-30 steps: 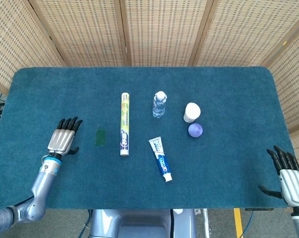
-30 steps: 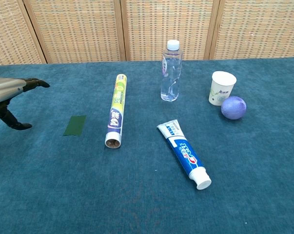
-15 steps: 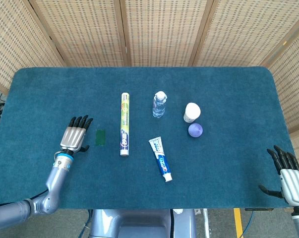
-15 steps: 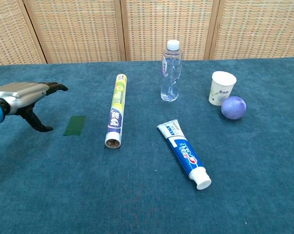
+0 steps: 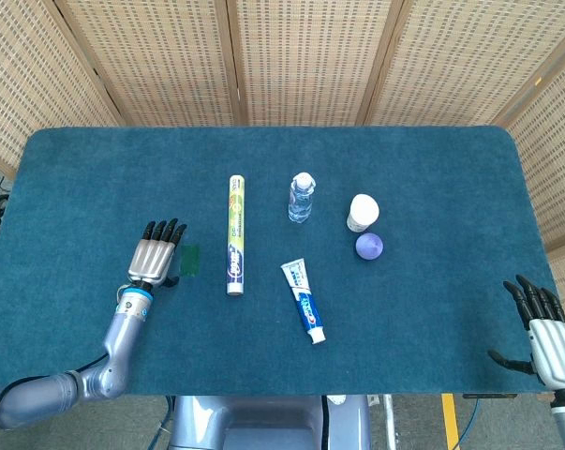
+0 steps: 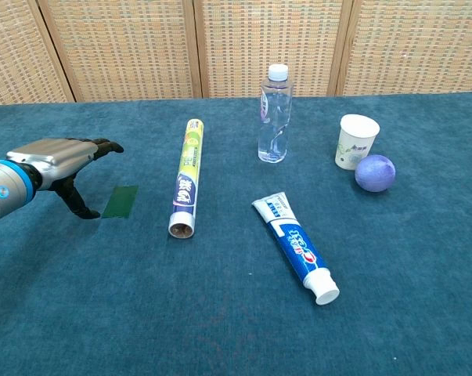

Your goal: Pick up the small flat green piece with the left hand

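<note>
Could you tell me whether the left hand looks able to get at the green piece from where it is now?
Probably yes. The left hand hovers open just beside the green piece, and nothing lies between them. The tube lies on the piece's far side, clear of the approach.

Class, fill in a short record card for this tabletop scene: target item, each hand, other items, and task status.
target: small flat green piece, lying flat on the blue table
left hand: open, just beside the piece, not gripping it
right hand: open, at the table's near right edge
other items: long tube, water bottle, white cup, purple ball, toothpaste
status: piece not yet picked up
</note>
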Action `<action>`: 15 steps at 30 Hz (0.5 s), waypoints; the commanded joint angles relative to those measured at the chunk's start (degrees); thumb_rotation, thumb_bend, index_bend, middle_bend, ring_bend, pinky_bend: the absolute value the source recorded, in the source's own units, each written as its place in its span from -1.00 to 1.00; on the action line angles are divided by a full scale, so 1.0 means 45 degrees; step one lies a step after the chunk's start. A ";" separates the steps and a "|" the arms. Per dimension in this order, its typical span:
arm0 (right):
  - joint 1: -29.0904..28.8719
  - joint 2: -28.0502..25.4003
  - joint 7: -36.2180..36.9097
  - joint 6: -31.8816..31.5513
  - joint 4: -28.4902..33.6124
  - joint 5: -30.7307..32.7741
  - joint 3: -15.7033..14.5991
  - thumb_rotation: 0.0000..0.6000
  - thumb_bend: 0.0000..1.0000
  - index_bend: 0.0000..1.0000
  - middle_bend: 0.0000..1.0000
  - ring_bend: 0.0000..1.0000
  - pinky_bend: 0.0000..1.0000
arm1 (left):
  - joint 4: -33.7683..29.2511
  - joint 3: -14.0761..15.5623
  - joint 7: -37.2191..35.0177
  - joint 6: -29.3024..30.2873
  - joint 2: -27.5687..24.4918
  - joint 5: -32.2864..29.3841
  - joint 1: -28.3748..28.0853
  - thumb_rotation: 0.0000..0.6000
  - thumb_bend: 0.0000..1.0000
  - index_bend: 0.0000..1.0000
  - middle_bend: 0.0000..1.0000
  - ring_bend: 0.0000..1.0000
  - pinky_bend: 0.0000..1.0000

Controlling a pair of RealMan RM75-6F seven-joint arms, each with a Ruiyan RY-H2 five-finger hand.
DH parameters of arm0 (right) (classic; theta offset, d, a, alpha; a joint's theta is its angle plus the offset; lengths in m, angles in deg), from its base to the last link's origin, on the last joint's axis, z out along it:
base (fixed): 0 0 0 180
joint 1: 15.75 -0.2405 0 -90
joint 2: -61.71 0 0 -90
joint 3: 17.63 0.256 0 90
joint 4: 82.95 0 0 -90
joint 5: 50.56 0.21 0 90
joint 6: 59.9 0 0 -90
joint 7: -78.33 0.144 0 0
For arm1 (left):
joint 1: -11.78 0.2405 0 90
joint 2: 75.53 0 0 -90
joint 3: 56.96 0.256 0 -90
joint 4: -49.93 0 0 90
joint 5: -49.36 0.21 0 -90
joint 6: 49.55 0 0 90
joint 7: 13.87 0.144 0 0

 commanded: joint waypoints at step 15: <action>-0.0008 -0.0053 0.0301 0.0016 -0.0103 0.0010 0.0013 1.00 -0.71 -1.00 -1.00 -1.00 -1.00 | 0.0479 0.0003 0.0283 0.0015 0.0609 -0.0321 -0.0461 1.00 -0.55 -0.99 -1.00 -1.00 -1.00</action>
